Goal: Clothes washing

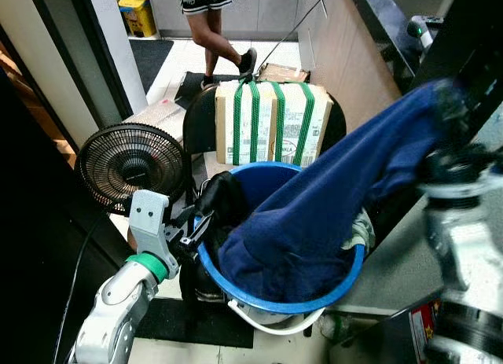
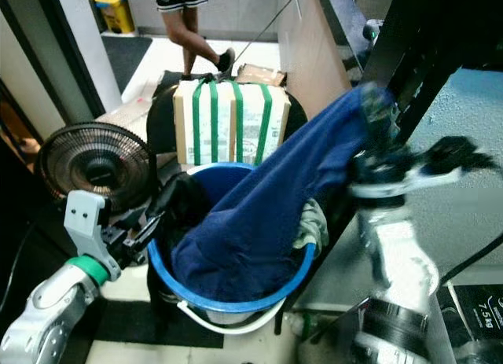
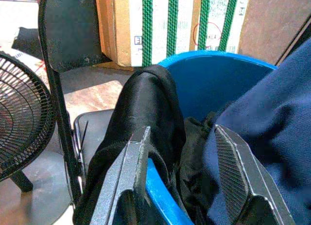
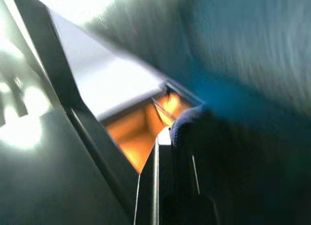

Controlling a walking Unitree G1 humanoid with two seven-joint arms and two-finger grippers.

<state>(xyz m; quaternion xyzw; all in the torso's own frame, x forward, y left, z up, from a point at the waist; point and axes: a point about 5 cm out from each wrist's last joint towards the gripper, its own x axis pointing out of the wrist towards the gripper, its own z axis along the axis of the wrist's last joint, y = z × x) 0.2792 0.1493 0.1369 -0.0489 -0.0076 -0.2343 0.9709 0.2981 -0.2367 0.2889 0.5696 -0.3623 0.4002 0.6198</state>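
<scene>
The right claw is raised high at the robot's right and blurred; a navy blue garment stretches taut from it down into a blue plastic bucket, so it appears clamped on the cloth's upper end; the right wrist view shows dark blue fabric against its finger. The left claw has its fingers apart, straddling the bucket's left rim where a black garment drapes over the edge; neither finger grips it. Behind the bucket stands a cardboard box with green straps; a black floor fan sits to the left; a person's legs show farther back.
</scene>
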